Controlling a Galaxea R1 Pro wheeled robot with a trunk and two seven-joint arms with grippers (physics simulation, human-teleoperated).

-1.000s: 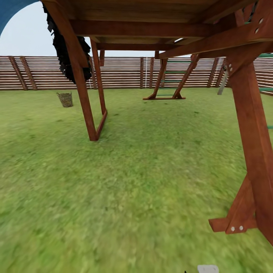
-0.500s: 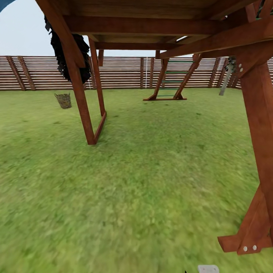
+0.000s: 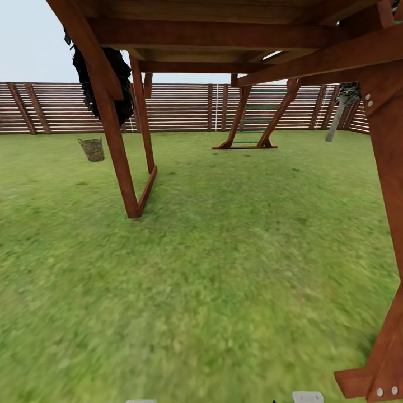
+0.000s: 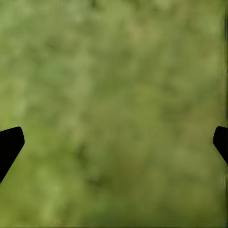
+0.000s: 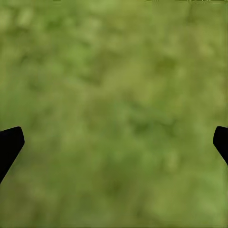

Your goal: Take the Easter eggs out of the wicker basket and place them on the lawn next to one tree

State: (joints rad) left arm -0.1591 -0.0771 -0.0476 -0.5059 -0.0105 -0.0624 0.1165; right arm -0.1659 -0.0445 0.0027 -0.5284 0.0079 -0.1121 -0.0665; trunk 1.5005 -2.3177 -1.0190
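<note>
Left gripper [image 4: 114, 142] and right gripper [image 5: 114, 142]: fingers spread wide, empty, over lawn [image 3: 224, 252]. Wicker basket [image 3: 92, 149] stands far ahead of the left gripper, near the fence [image 3: 179, 106], beside the playset leg [image 3: 120, 162].

The left claw [image 4: 114, 142] points straight down, its two dark fingertips [image 4: 9, 145] spread wide apart with nothing between them. The right claw [image 5: 114, 142] hangs the same way, its fingertips [image 5: 10, 142] equally far apart and empty, neither one touching anything below.
</note>
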